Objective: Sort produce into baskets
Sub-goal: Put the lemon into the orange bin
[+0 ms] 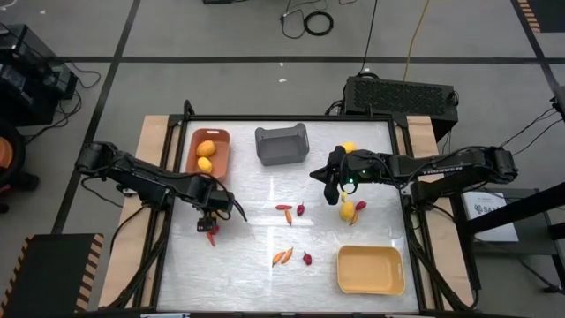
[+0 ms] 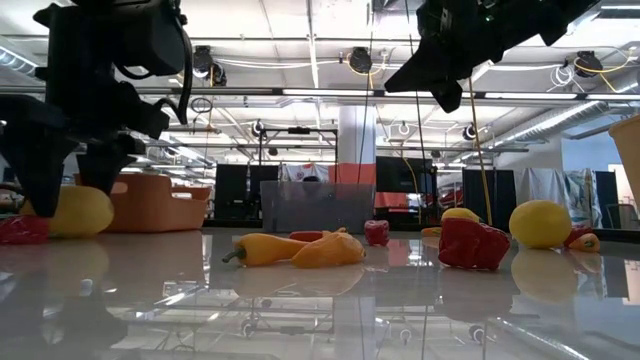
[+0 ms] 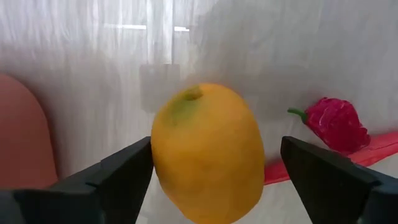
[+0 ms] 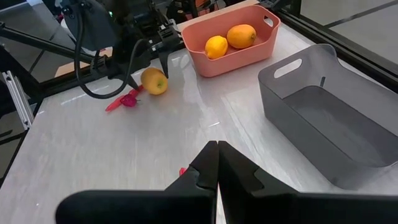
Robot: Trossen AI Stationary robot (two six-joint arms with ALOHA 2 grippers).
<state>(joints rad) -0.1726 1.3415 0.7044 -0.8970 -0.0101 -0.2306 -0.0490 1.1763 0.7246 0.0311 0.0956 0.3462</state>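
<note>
While the smooth yellow-orange rounded fruit (image 3: 208, 152) rests on the glossy white table (image 1: 265, 230), the left gripper (image 3: 211, 177) straddles it with fingers wide apart (neither pad visibly touching). A dark-red berry (image 3: 336, 123) lies just beside it; the orange-brown plastic bin (image 4: 230, 43), holding two fruits, stands near. The right gripper (image 4: 216, 163), pressed together, hovers by the dark grey bin (image 4: 329, 112).

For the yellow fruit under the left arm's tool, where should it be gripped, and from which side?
Grip the yellow fruit across its rounded middle, coming straight down from above. It lies free on the table with the left tool open, one finger on each flank. The red berry and the red pepper lie beside it, so a low sideways approach would probably nudge them.
</note>
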